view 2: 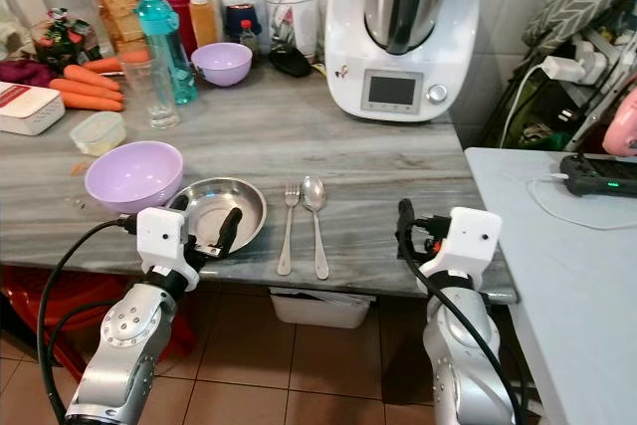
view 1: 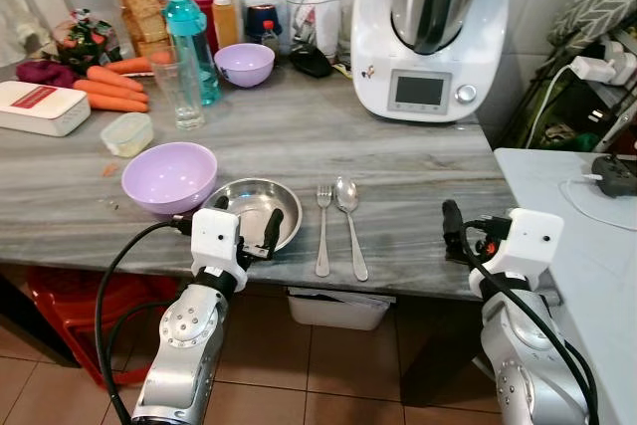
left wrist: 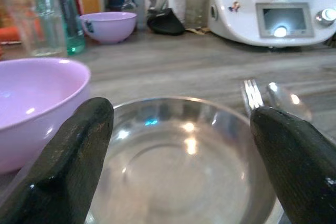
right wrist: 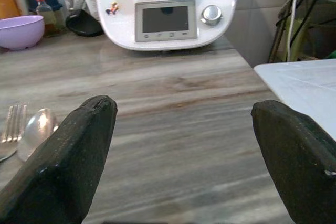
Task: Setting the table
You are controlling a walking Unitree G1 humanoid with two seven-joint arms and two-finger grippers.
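Note:
A steel plate (view 1: 249, 208) lies near the front edge of the grey counter (view 1: 398, 161). A purple bowl (view 1: 169, 176) touches its left side. To the plate's right, a fork (view 1: 322, 231) and a spoon (view 1: 349, 221) lie side by side. My left gripper (view 1: 247, 218) is open at the plate's near rim, its fingers (left wrist: 68, 161) spread on either side of it with nothing held. My right gripper (right wrist: 184, 150) is open at the counter's front right edge, over bare counter to the right of the spoon (right wrist: 37, 129).
At the back stand a white kitchen machine (view 1: 428, 32), a glass (view 1: 184, 87), a teal bottle (view 1: 191, 47), a small purple bowl (view 1: 245, 64), jars, carrots (view 1: 114, 87) and a white box (view 1: 40, 106). A white side table (view 1: 567, 246) adjoins on the right. A red stool (view 1: 70, 311) is below.

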